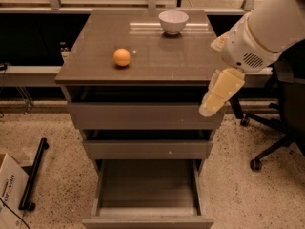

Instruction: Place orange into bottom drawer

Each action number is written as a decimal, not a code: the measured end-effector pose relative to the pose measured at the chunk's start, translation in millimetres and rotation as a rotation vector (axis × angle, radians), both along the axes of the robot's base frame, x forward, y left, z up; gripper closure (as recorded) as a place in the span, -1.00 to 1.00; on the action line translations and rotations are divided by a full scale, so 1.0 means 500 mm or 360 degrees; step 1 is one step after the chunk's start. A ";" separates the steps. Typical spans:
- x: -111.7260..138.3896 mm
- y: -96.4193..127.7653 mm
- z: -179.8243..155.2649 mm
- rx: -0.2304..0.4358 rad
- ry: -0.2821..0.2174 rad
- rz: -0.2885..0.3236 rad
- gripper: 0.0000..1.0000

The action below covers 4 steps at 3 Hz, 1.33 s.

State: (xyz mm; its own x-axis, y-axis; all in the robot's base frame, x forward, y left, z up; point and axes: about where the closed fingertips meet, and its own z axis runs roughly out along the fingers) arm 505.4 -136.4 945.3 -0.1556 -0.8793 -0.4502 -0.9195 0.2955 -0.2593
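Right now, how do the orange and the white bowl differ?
The orange is small, round and orange; the white bowl is wider, white and open-topped. The orange sits front-left on the cabinet top; the white bowl stands near its back edge, right of centre. Both rest on that top, apart from the gripper, which hangs by the cabinet's front right corner.
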 end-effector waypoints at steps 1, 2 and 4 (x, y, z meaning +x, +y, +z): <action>0.101 0.080 -0.068 0.0114 0.0048 0.0059 -1.00; 0.101 0.081 -0.068 0.0114 0.0048 0.0059 -1.00; 0.140 0.128 -0.084 0.0223 -0.0020 0.0075 -1.00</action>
